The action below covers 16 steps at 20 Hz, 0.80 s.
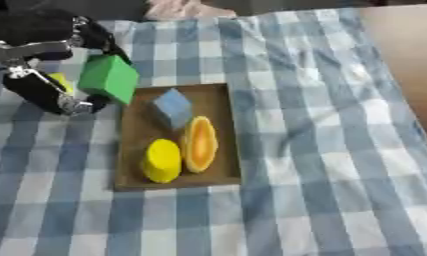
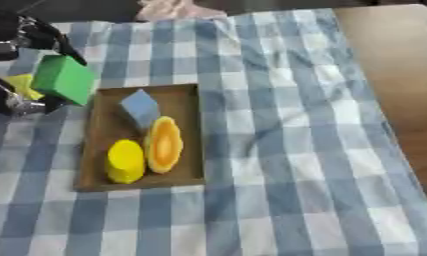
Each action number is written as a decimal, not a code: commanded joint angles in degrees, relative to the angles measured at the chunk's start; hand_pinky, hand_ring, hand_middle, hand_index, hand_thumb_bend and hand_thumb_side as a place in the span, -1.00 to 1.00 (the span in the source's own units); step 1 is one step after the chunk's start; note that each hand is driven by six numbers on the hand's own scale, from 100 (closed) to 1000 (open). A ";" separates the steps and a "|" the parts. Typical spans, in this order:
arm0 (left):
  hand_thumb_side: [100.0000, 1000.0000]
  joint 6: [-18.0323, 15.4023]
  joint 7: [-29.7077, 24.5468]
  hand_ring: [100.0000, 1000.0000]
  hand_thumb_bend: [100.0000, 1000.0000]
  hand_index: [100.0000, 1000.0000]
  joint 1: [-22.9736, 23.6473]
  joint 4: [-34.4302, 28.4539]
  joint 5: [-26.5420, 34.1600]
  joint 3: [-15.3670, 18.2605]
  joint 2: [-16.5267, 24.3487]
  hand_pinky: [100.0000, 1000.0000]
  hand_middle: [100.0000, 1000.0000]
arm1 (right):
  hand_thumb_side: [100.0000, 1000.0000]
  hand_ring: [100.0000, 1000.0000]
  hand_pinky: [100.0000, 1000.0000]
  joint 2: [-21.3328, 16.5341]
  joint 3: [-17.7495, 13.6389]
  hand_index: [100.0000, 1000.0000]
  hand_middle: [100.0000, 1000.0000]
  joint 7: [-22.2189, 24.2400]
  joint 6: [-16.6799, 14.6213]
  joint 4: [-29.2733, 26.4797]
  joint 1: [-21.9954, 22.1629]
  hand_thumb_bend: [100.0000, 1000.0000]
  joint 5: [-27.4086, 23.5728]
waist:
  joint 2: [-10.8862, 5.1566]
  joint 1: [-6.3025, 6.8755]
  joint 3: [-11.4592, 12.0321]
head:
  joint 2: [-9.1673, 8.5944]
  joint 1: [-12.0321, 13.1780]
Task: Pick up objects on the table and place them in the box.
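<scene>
My left hand (image 1: 50, 75) comes in from the upper left and is shut on a green cube (image 1: 109, 78), held well above the table at the box's upper left corner. The brown box (image 1: 221, 135) lies flat on the checked cloth. Inside it are a blue block (image 1: 172, 108) at the top, an orange half-fruit shape (image 1: 200, 144) in the middle and a yellow cylinder (image 1: 162, 160) at the lower left. A yellow object (image 2: 22, 85) shows partly behind the hand and cube. My right hand is out of sight.
A blue and white checked cloth (image 1: 321, 165) covers the table. Bare wooden tabletop (image 2: 400, 75) shows along the right side. A pale pink cloth (image 1: 186, 9) lies at the far edge.
</scene>
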 commanded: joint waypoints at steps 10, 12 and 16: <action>-0.70 -3.52 5.25 0.43 -1.00 0.53 -4.21 10.46 -6.78 -1.08 -6.24 0.67 0.15 | -0.18 0.44 0.72 -0.04 -0.50 0.64 0.16 1.09 0.44 -0.84 -0.71 -1.00 -0.58 | -0.87 -0.30 -0.31 | -0.33 0.26; -0.70 -4.31 5.94 0.43 -1.00 0.54 -4.53 11.69 -7.54 -1.02 -7.05 0.68 0.16 | -0.17 0.44 0.73 0.11 -0.60 0.64 0.16 1.12 0.51 -0.84 -0.67 -1.00 -0.62 | -0.82 -0.28 -0.45 | -0.38 0.20; -0.72 -5.40 5.84 0.48 -1.00 0.57 -5.00 13.36 -9.01 -1.25 -7.96 0.70 0.22 | -0.17 0.44 0.73 0.40 -0.72 0.64 0.16 1.38 0.73 -0.84 -0.66 -1.00 -0.69 | -0.72 -0.16 -0.62 | -0.45 0.15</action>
